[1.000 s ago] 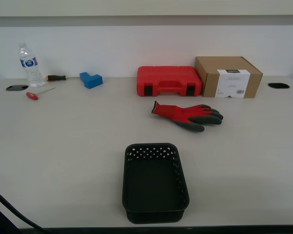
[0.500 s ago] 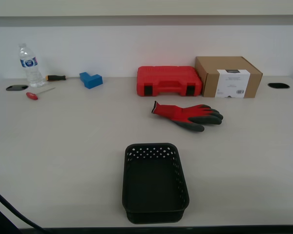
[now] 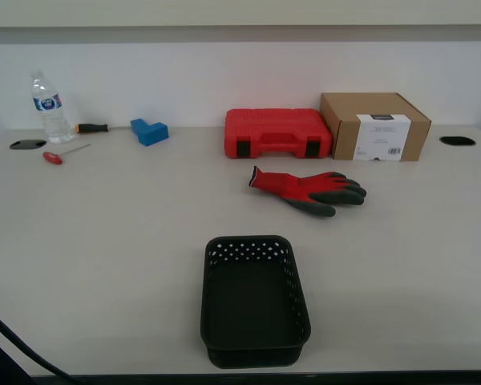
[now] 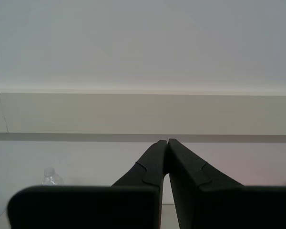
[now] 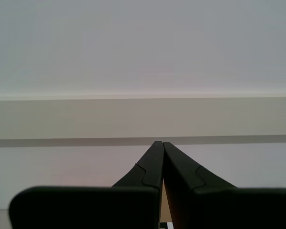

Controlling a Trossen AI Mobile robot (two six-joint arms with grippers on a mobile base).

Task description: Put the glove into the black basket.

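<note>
Red glove (image 3: pixel 307 189) with dark grey fingertips lies flat

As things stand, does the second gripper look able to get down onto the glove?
Probably yes: the glove lies flat and uncovered, apart from the red case and box. My second gripper is shut and raised, facing the wall.

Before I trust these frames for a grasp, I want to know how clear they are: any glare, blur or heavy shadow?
Exterior view: even, soft light, glove and black basket sharp, shadows faint, no glare. Both wrist views: the fingers are dark silhouettes against a pale wall, with no surface detail.
</note>
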